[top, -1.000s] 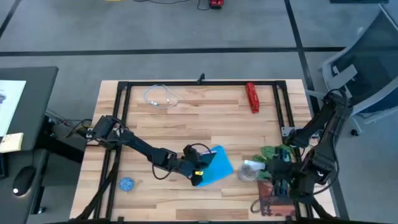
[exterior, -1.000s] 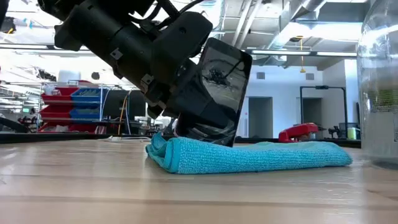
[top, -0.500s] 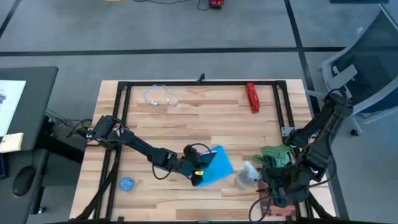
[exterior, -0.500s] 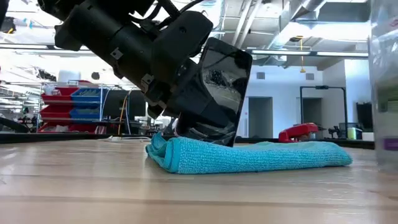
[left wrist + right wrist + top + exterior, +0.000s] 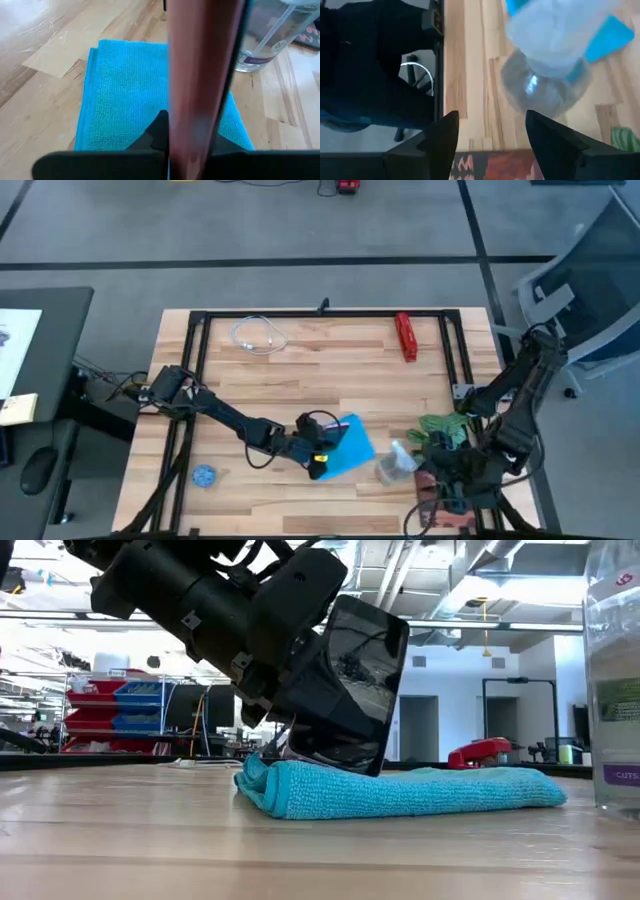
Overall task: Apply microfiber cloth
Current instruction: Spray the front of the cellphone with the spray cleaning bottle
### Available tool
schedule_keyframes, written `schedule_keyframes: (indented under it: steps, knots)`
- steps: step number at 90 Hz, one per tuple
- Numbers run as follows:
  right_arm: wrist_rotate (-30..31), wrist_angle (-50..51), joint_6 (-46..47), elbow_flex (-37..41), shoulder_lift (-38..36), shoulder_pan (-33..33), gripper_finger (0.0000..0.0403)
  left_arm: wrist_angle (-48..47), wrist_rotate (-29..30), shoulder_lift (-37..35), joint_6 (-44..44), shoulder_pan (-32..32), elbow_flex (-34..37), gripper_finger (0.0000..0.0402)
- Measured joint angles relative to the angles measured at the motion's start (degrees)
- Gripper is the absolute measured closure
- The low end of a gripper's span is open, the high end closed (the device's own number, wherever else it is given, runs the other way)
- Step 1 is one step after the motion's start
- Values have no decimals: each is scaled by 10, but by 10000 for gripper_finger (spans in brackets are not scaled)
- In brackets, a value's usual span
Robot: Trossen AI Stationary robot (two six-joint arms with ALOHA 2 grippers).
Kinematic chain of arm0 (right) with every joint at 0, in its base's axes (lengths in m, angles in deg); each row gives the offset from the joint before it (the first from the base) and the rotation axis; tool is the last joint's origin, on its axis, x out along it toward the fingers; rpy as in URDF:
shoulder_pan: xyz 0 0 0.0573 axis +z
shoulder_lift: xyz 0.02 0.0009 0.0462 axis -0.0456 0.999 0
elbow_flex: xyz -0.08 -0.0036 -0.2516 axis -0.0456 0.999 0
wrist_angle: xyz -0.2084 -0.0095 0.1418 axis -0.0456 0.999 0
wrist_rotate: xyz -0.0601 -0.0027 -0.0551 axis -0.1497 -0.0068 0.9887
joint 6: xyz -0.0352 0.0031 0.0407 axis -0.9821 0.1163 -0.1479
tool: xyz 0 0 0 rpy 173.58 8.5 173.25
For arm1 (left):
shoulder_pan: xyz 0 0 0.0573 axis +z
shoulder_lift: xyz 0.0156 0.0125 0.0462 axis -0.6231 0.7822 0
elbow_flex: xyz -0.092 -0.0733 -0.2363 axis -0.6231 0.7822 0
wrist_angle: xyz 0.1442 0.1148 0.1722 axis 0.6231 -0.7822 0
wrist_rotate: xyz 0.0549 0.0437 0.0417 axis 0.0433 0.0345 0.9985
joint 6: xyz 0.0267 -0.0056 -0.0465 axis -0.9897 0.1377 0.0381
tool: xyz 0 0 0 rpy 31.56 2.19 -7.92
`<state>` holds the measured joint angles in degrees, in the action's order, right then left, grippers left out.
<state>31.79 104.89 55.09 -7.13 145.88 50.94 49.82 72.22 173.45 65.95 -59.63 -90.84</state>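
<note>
My left end effector, clamped on the smartphone, has tilted it slightly over the microfiber cloth; wiping contact continues.

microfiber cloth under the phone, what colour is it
Bright sky blue, plain and unmarked. The microfiber cloth shows best in the left wrist view.

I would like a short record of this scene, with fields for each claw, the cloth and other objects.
left claw: shut on the smartphone, holding it tilted, lower edge on the microfiber cloth
right claw: open, beside the clear bottle, not gripping it
microfiber cloth: folded, flat on the table
other objects: red tool, white cable, blue disc
</note>
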Motion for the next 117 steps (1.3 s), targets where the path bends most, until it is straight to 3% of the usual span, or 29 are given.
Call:
schedule_keyframes:
  steps: [10, 24, 55, 75, 105, 117]
  knots:
    - [-1, 33, -15, 0, 0, -15, 183, 24, 0, 0, 8, 7, 0, 392]
    - [-4, 136, 58, 0, -9, -9, 169, 39, -1, -2, -13, 24, -18, 393]
    - [46, 170, -11, 20, -8, -23, 72, 11, -41, -3, -58, 59, -77, 393]
    - [97, 72, -127, 50, -8, -12, 28, 9, -47, -3, -58, 58, -80, 393]
    - [187, -102, -204, 126, -8, -6, 35, 17, -47, -3, -48, 57, -80, 393]
    - [201, -110, -201, 130, -9, -6, 37, 35, -47, -3, -57, 56, -87, 393]
